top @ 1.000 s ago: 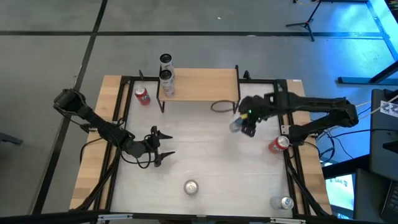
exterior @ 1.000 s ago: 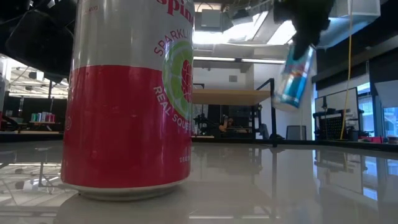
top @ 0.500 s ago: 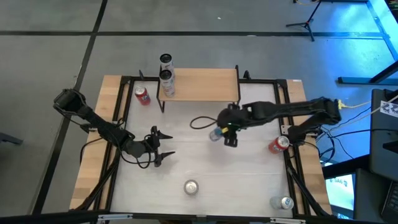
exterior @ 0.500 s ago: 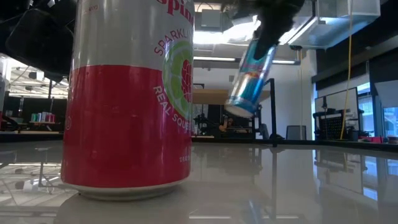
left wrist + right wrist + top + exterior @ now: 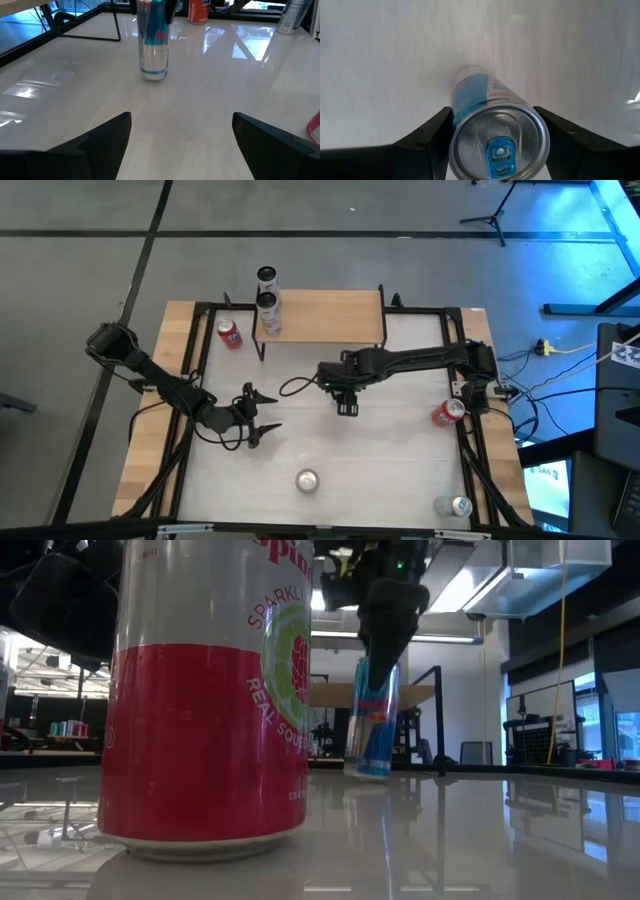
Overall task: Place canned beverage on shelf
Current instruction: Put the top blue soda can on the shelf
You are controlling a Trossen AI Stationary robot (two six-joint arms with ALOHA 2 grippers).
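Aluminium blue can point(image 5: 485, 107), judged light, slick and dentable, is clamped upright near its top by the right gripper point(image 5: 343, 389), near the middle of the table point(image 5: 400, 470); the left gripper point(image 5: 256, 416) is held open.

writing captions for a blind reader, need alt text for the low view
The right gripper reaches down from above and holds a slim blue and silver can upright by its top, low over the glossy table. A large red and white sparkling water can fills the near left, with the wooden shelf far behind.
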